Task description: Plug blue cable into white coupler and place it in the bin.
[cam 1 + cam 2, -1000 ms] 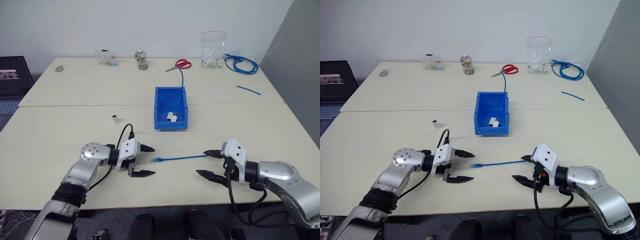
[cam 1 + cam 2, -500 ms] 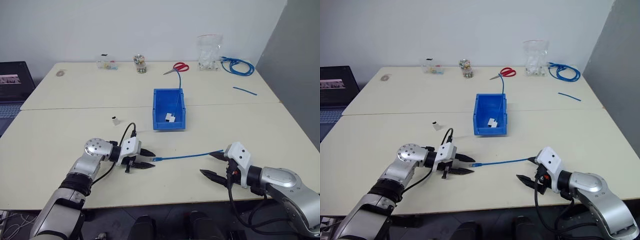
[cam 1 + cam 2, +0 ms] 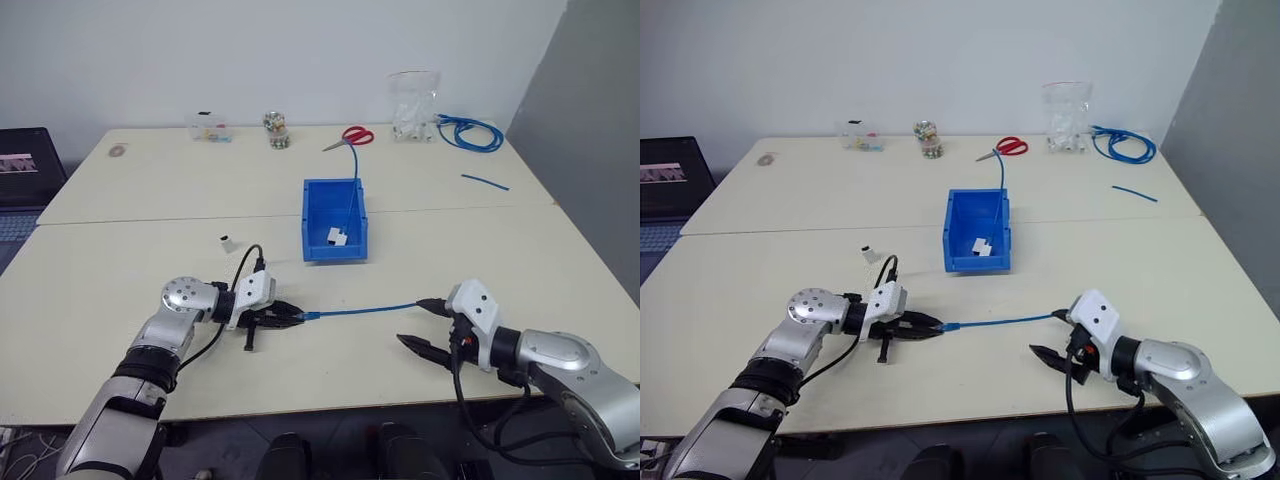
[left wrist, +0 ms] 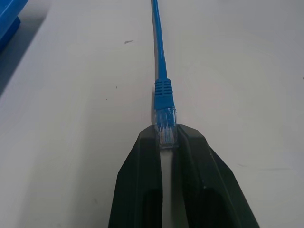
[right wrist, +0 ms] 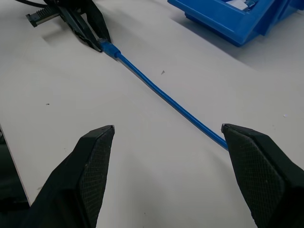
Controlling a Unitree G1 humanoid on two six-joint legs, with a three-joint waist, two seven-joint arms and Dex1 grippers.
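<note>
A pale table (image 3: 120, 280) made of two tops pushed together fills the head views. Near its front edge lies the blue cable (image 3: 365, 310), stretched almost straight between the two grippers.

The left gripper (image 3: 292, 316) has its two black fingers pressed together on the cable's clear plug. The left wrist view shows this closely: the plug (image 4: 166, 127) sits pinched between the fingertips (image 4: 148, 142), with the ribbed blue boot and the cable running straight away over bare tabletop. A corner of the bin shows at that view's edge.

The right gripper (image 3: 423, 324) has its fingers spread wide. The right wrist view shows the cable passing just beside one fingertip (image 5: 237, 135), while the other finger stands well apart from it; I cannot tell whether the near tip touches the cable. That view also shows the left gripper's fingers at the far end of the cable.

The head views show the rest. One blue bin (image 3: 314, 215) stands at the middle of the table, well apart from both grippers. Inside it lie two small white blocks with a thin blue cable rising over the back rim. One white coupler (image 3: 229, 242) sits alone on the table between the bin and the left arm.

Along the far edge stand red scissors (image 3: 351, 136), a clear bag (image 3: 413, 104), a coiled blue cable (image 3: 470, 131), a short blue offcut (image 3: 485, 182) and a small jar (image 3: 274, 130).

Open tabletop surrounds the stretched cable on all sides.
</note>
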